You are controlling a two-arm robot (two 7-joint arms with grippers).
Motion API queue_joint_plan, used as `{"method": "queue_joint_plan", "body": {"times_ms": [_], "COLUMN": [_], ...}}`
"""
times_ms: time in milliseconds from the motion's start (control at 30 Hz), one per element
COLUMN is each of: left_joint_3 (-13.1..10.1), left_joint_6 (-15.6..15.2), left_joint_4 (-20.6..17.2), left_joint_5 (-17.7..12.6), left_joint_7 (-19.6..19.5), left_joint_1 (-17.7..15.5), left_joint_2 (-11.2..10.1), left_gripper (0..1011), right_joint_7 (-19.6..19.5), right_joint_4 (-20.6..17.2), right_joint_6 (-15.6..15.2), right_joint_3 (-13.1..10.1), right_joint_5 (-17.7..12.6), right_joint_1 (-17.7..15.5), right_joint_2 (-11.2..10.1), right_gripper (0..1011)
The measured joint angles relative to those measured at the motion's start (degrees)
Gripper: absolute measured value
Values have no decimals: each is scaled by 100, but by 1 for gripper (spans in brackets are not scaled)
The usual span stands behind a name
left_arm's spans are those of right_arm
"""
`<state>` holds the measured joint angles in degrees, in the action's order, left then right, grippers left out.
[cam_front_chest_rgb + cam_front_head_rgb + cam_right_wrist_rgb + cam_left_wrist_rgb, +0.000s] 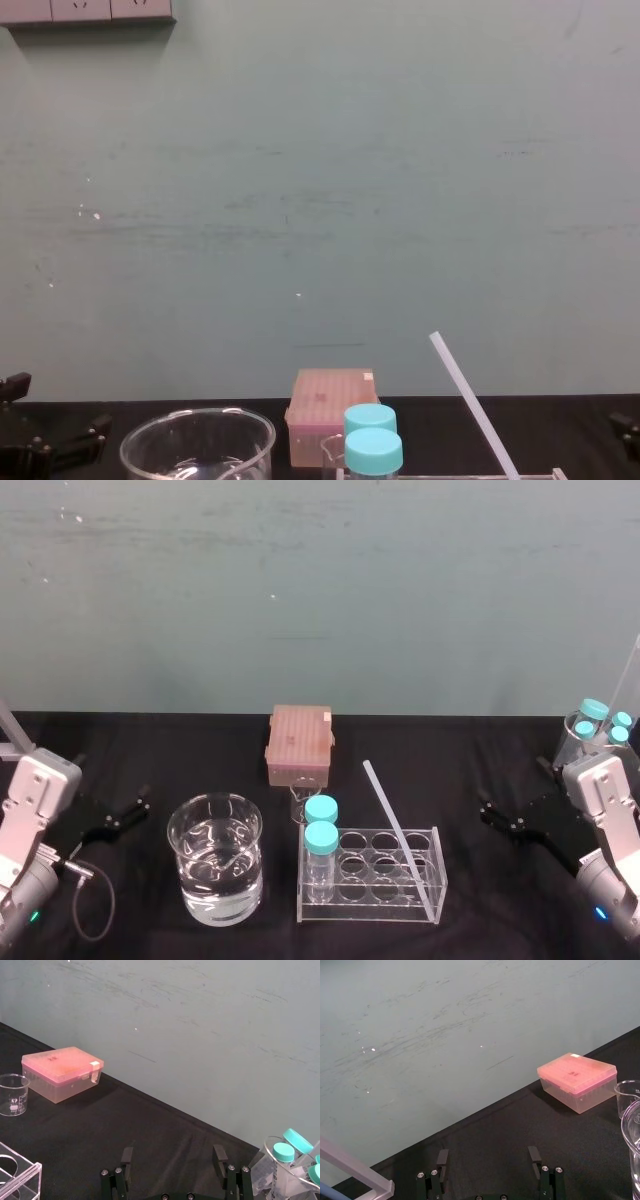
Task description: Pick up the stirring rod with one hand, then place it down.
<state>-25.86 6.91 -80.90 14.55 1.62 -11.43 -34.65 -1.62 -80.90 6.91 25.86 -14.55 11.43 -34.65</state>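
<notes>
Both the left gripper (488,1160) and right gripper (173,1157) sit spread open, well apart from the stirring rod (400,838) (leaning in the tube rack (365,916) with two blue-capped tubes (321,845)).

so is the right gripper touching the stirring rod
Apart. The head view shows black table between the right gripper and the stirring rod leaning in the rack.
</notes>
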Motion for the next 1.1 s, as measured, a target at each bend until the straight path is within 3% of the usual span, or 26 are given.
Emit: {"method": "queue_joint_plan", "body": {"times_ms": [733, 833, 933, 1067, 1100], "left_joint_3": [0, 0, 0, 0, 0], "left_joint_6": [0, 0, 0, 0, 0], "left_joint_4": [0, 0, 0, 0, 0], "left_joint_5": [0, 0, 0, 0, 0], "left_joint_7": [0, 0, 0, 0, 0], "left_joint_1": [0, 0, 0, 0, 0], "left_joint_2": [0, 0, 0, 0, 0], "left_gripper": [1005, 1005, 1005, 1005, 1005], "right_joint_7": [0, 221, 564, 959, 1144], "right_joint_4": [0, -39, -209, -499, -630], "right_joint_6": [0, -55, -285, -658, -875], "right_joint_3": [0, -111, -302, -556, -660], "right_joint_5": [0, -215, -641, -1173, -1411], "right_joint_1": [0, 11, 12, 31, 52], "right_joint_2": [0, -3, -20, -56, -81], "right_gripper": [1003, 1003, 1003, 1003, 1003]}}
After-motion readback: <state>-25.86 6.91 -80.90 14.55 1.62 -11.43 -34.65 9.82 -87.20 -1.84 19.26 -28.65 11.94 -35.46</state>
